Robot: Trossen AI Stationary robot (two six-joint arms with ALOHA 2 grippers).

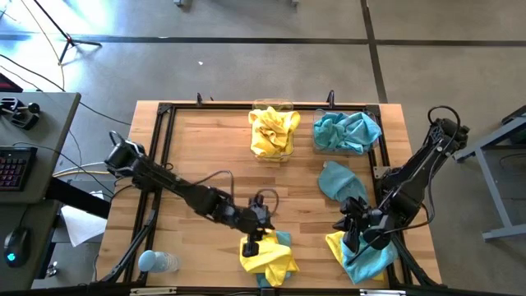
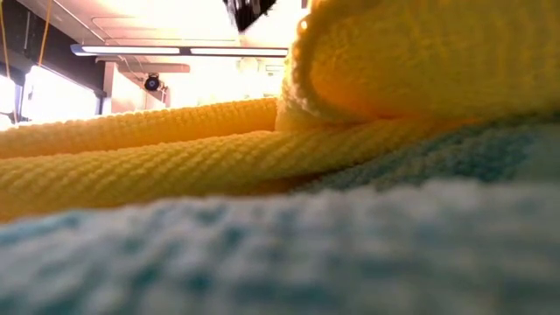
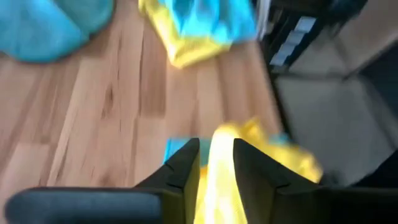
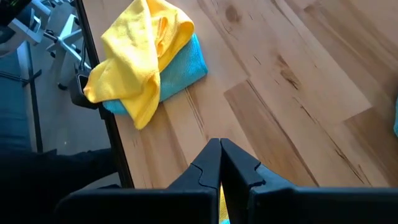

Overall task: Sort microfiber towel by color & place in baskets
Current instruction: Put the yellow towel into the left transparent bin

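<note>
At the lower centre of the high view, the left gripper (image 1: 261, 237) is above a yellow towel (image 1: 265, 256) lying on a blue towel (image 1: 282, 239). The right gripper (image 1: 352, 234), fingers pressed together, sits over another pile (image 1: 362, 256). A bottle (image 1: 156, 262) lies lower left; filled baskets (image 1: 274, 131) stand at top.

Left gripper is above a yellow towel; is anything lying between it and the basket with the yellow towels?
Nothing visible does. The left gripper is above the yellow towel at the table's near edge, and bare wood runs from there to the yellow basket. The loose teal towel lies off to the right of that path.
</note>
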